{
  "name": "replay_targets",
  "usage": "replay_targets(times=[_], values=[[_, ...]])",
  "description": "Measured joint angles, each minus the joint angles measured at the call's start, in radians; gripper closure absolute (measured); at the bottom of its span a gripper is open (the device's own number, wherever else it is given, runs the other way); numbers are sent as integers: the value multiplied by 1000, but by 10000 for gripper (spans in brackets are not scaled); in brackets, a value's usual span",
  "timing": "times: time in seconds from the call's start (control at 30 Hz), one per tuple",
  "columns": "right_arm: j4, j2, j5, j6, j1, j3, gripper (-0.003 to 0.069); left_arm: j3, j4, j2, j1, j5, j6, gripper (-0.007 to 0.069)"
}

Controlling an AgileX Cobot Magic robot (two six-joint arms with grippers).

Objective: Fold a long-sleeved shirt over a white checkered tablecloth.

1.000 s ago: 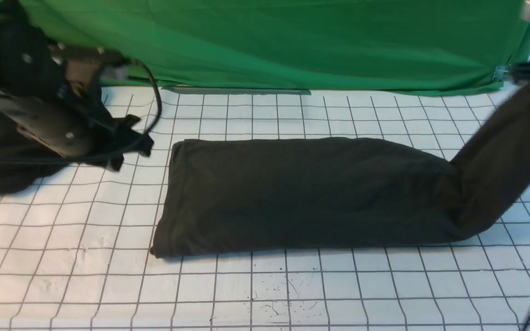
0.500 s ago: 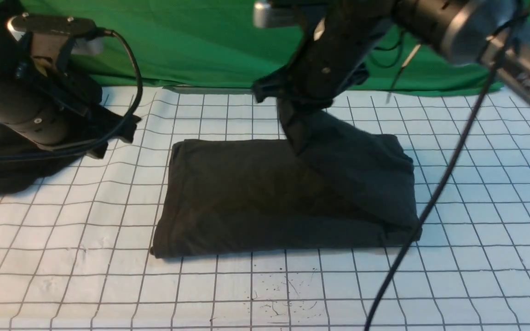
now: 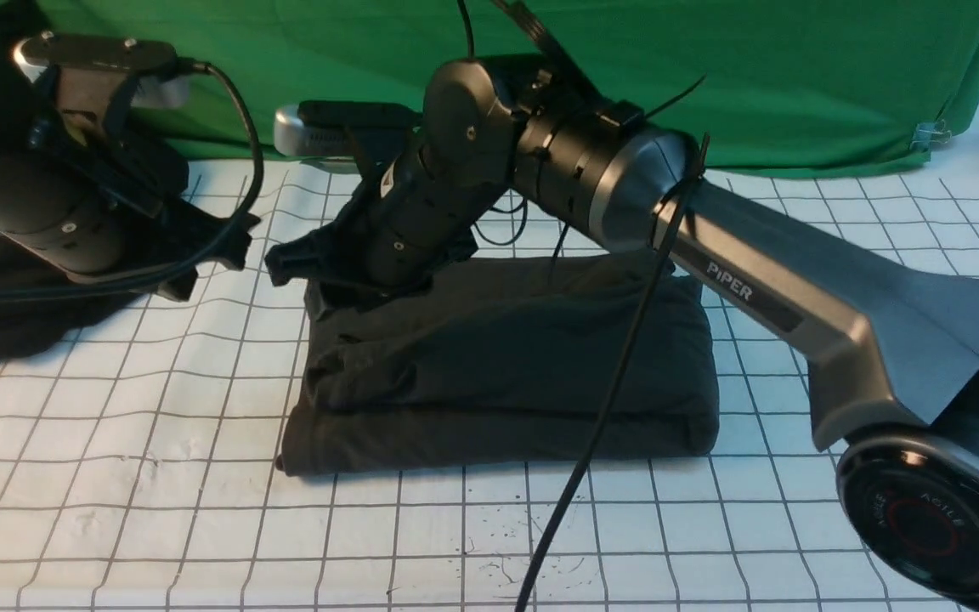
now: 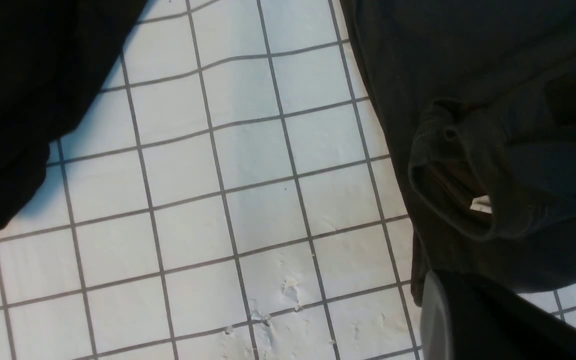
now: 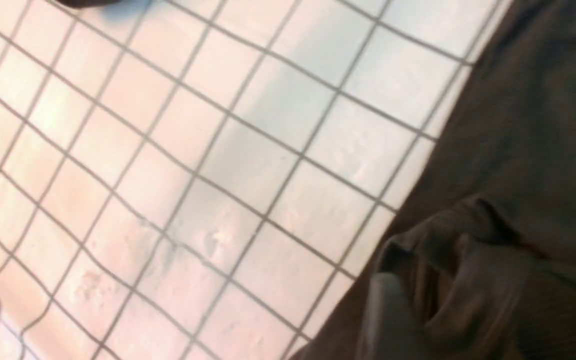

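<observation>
Even, fairly bright light from overhead fills the front view, leaving only a thin soft shadow along the near edge of the shirt point(image 3: 498, 374) on the tablecloth point(image 3: 158, 476), while the shirt's dark cloth shows little detail. The left wrist view is crisp. The right wrist view is smeared by motion blur, with a pinkish cast and a grey shadow band across the tablecloth's squares.
</observation>
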Motion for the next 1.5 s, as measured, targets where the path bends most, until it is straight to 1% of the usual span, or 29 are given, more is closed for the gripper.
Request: replay_targets(times=[0.03,0.13,0.17,0.23,0.3,0.33,0.4,0.43,0.5,0.57,0.6,0.63,0.67,0.73,0.8,0.93,1.07,1.17,1.23,1.33,1.4,1.43,1.47,1.5], values=[[1,0,9,-5,0,-4,249,0,0,0,0,0,0,629],[2,-1,103,-85,-10,-45,202,0,-1,0,0,2,0,629],[-15,-8,184,-123,-23,-74,202,0,-5,0,0,2,0,629],[-62,-36,245,-160,-53,-103,246,0,-21,0,1,1,4,629],[-112,-81,263,-171,-89,-112,342,0,-62,10,1,0,35,629],[-145,-106,267,-176,-115,-116,433,-4,-98,25,3,7,48,629],[-175,-153,268,-181,-151,-111,553,-25,-142,59,3,37,55,629],[-186,-181,268,-192,-170,-92,596,-44,-159,88,3,60,60,629],[-195,-245,267,-209,-200,-3,641,-93,-189,160,3,98,70,629],[-202,-295,270,-232,-222,110,652,-147,-215,221,3,110,77,629],[-203,-299,270,-235,-224,123,654,-152,-218,234,3,110,78,629],[-203,-332,276,-250,-238,230,659,-190,-243,277,4,115,84,629],[-203,-347,280,-260,-249,291,660,-214,-259,304,4,121,87,629],[-203,-367,281,-267,-270,384,662,-251,-283,347,4,131,89,624],[-204,-376,275,-267,-287,429,662,-266,-294,376,4,137,90,608],[-204,-386,255,-268,-302,456,662,-271,-307,430,4,133,90,526],[-197,-398,222,-270,-302,456,662,-271,-325,497,4,101,63,337],[-197,-398,221,-270,-302,456,662,-272,-349,527,4,77,57,242],[-197,-398,218,-270,-302,456,662,-272,-378,545,4,60,66,203],[-197,-398,213,-273,-302,456,662,-275,-408,571,4,35,92,203],[-196,-398,213,-274,-302,456,662,-275,-416,589,4,17,101,242],[-196,-398,213,-276,-302,456,662,-275,-416,589,4,16,103,248],[-196,-398,213,-278,-302,456,662,-275,-417,599,4,7,118,300],[-196,-398,213,-279,-302,456,662,-275,-417,602,4,6,122,327]])
